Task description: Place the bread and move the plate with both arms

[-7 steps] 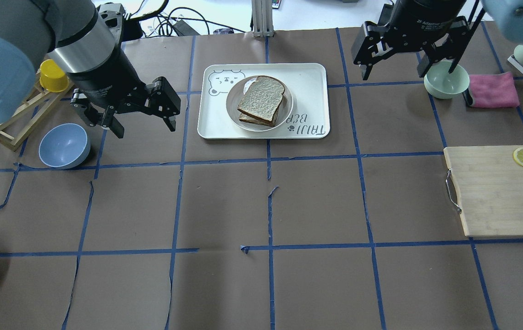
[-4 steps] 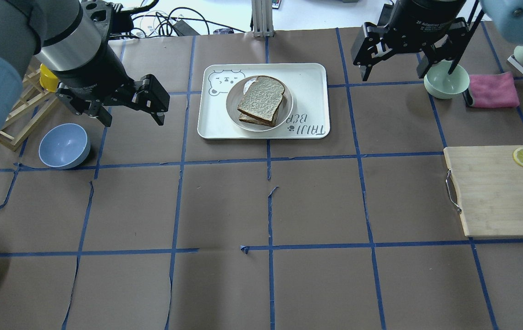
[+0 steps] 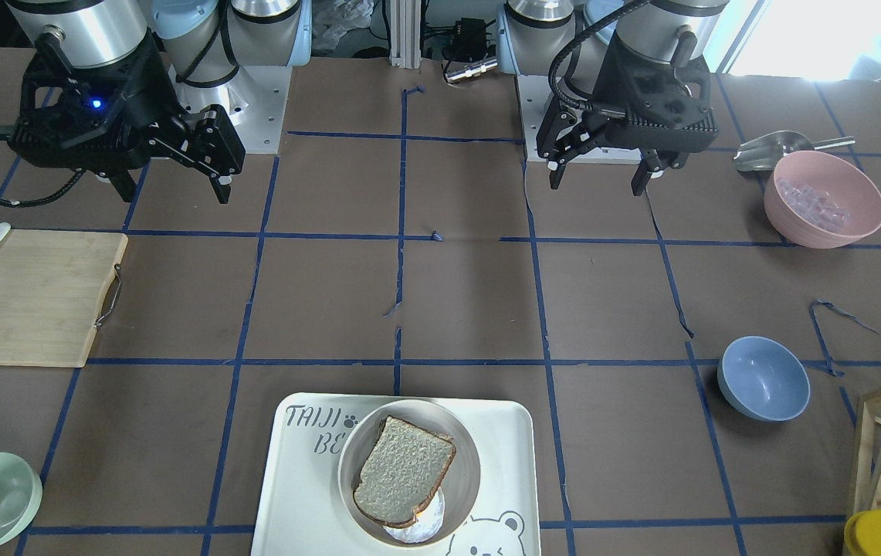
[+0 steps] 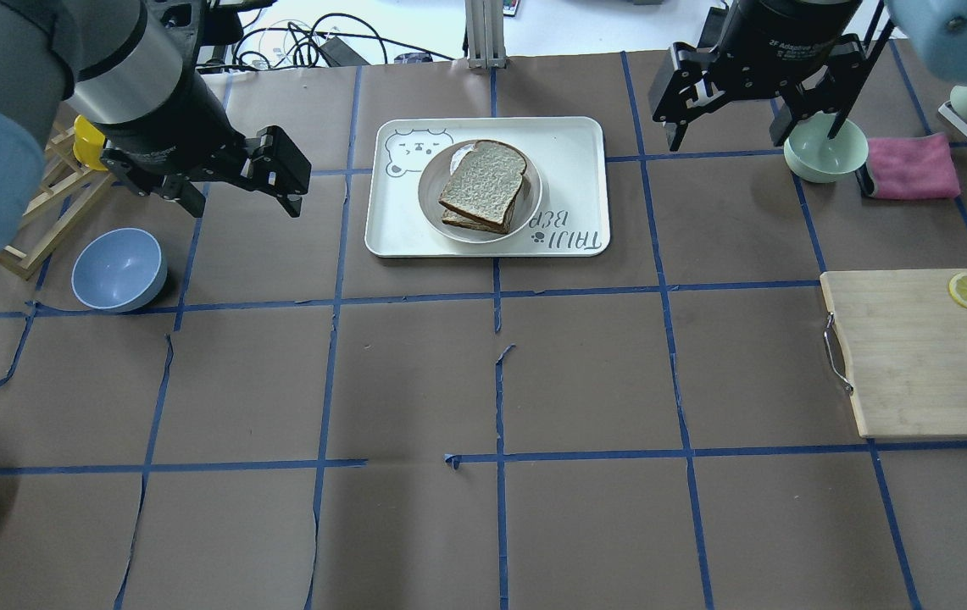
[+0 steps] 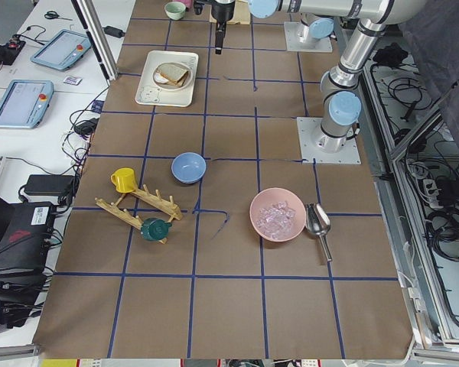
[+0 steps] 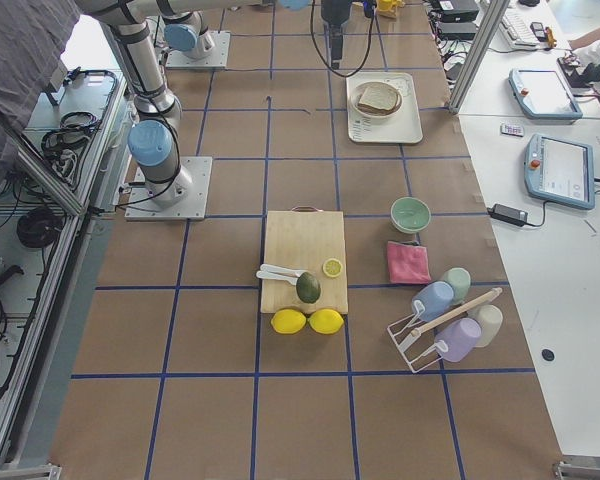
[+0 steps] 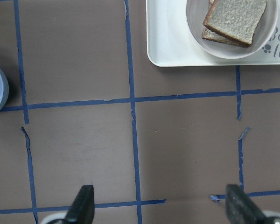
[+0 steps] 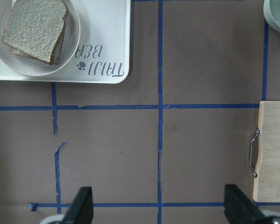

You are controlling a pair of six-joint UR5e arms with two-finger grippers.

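The bread is a thick white slice with a brown crust. It lies on top of a second slice in the round cream plate. The plate stands on the white bear tray at the table's far middle. Bread and plate also show in the front view. My left gripper hovers open and empty, left of the tray. My right gripper hovers open and empty, right of the tray. Both wrist views show wide-open fingers over bare table, with the bread at the top.
A blue bowl and a wooden rack with a yellow cup are at the left. A pale green bowl and pink cloth are below the right gripper. A cutting board lies at the right edge.
My left gripper has drawn back from the tray, toward the far left, still open. The right arm, bread and plate have not moved.
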